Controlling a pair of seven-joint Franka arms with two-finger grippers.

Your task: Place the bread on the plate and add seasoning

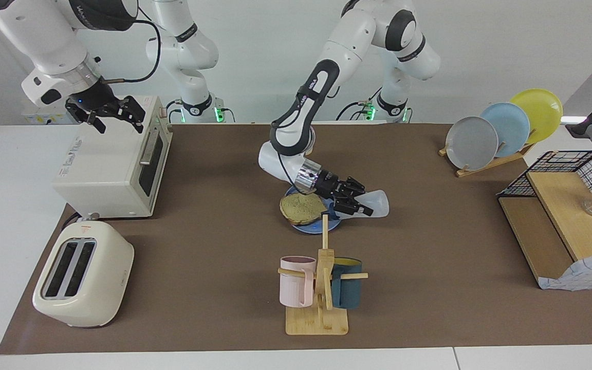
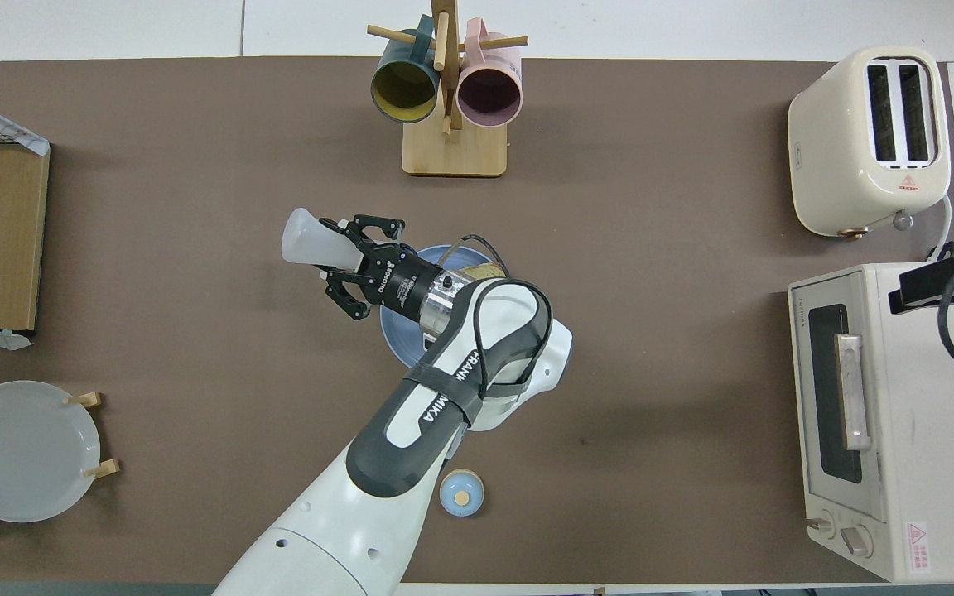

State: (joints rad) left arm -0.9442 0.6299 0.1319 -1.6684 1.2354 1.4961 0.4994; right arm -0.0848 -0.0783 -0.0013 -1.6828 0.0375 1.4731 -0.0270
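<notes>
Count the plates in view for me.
4: the blue plate under the bread, mid-table; three upright in the rack toward the left arm's end: grey, light blue, yellow.

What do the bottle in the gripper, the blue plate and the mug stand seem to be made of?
Bottle: probably soft plastic, milky and translucent, since the table colour shows faintly through it.
Plate: smooth, even blue, matte to slightly glossy; plastic or glazed ceramic, cannot tell which.
Mug stand: light wood, perhaps bamboo, pale tan with an unpainted surface.
</notes>
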